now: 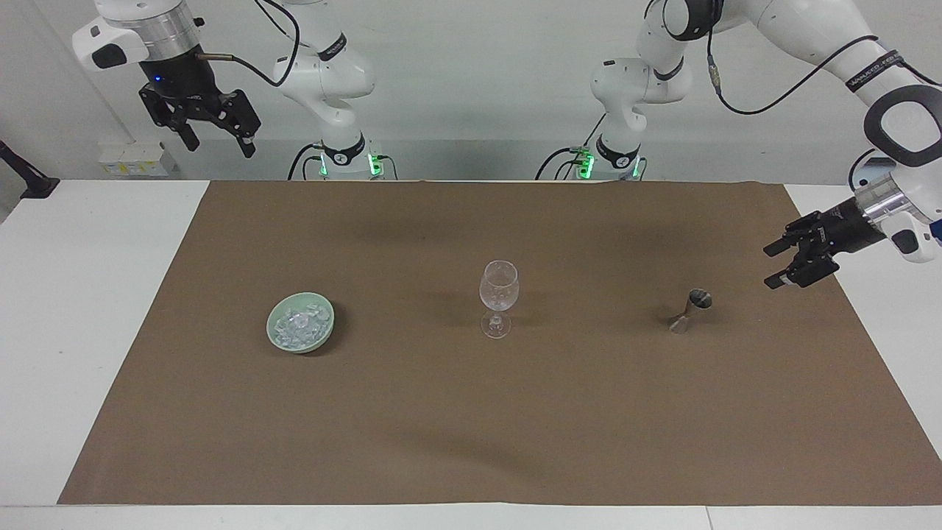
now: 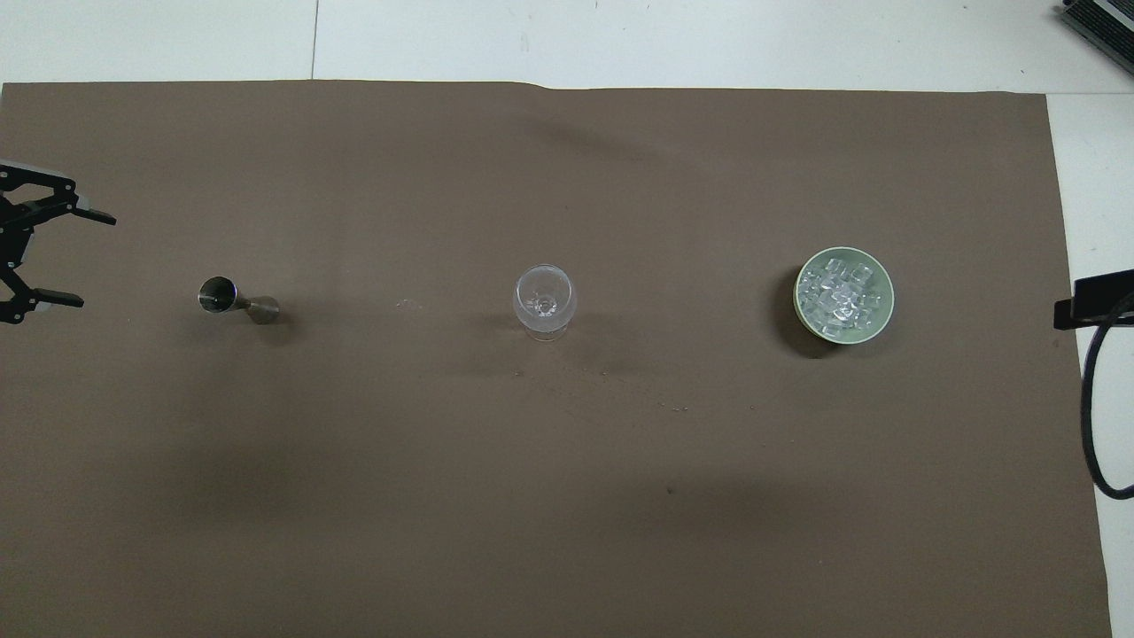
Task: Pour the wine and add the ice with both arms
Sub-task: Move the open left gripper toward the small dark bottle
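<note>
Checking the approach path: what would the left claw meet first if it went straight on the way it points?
Probably the metal jigger: the open left claw points at it from the table's end, though height is hard to judge.

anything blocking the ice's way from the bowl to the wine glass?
Nothing visible. The ice sits in the green bowl toward the right arm's end; bare brown mat lies between it and the wine glass. The jigger stands toward the left arm's end, out of that path. The right gripper hangs open, high above the table's edge.
</note>
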